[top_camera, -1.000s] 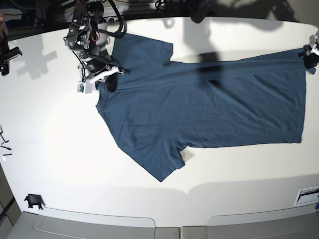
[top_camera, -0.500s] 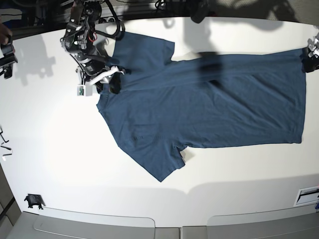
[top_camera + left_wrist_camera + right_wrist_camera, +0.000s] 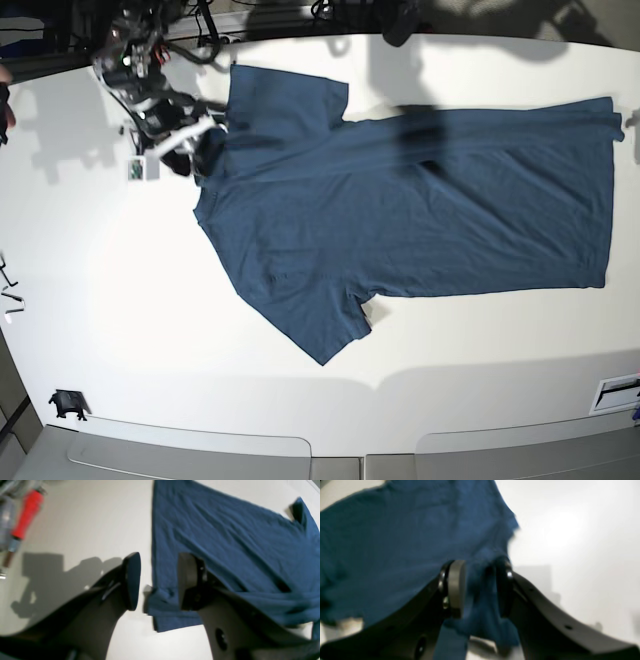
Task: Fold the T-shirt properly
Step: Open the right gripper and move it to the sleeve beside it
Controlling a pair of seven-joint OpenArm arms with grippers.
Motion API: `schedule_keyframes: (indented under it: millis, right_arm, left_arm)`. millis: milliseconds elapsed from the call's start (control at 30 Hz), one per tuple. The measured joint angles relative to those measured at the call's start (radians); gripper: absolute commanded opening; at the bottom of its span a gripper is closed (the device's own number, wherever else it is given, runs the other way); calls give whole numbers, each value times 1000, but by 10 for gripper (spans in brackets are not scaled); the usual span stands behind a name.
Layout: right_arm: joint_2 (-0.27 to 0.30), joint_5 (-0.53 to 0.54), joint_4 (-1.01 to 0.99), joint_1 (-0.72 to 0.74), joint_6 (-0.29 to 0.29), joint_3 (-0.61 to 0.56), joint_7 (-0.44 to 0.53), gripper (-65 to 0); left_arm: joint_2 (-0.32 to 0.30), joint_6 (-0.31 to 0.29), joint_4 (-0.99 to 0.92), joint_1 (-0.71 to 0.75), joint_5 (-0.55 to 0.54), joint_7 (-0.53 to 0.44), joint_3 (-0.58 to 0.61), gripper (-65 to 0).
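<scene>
Jaws spread on both my left gripper (image 3: 159, 581) and right gripper (image 3: 480, 590), probably so the folded T-shirt (image 3: 400, 220) edge lies free

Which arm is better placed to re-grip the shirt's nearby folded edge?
Probably the right: its open gripper appears over the T-shirt in its wrist view, while the left gripper lines up with the hem corner.

t-shirt (image 3: 430, 220) on table (image 3: 480, 400), sleeve (image 3: 335, 325) toward front

One T-shirt (image 3: 430, 220); two end effectors (image 3: 158, 582); one red-handled tool (image 3: 26, 515).
</scene>
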Motion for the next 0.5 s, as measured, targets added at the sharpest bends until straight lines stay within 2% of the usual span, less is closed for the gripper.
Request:
schedule_keyframes:
  millis: [67, 200, 367, 500]
  right_arm:
    - [0, 20, 35, -53, 0, 24, 0, -454]
    - [0, 135, 77, -156, 3, 72, -28, -454]
    - [0, 239, 77, -261, 1, 93, -51, -455]
    - [-7, 249, 76, -306, 1, 93, -49, -455]
  left_arm:
    - [-19, 0, 0, 1, 0, 0, -16, -425]
    - [-53, 0, 2, 1, 0, -1, -21, -425]
    - [-46, 0, 2, 1, 0, -5, -20, -425]
    - [-44, 0, 2, 1, 0, -5, -20, -425]
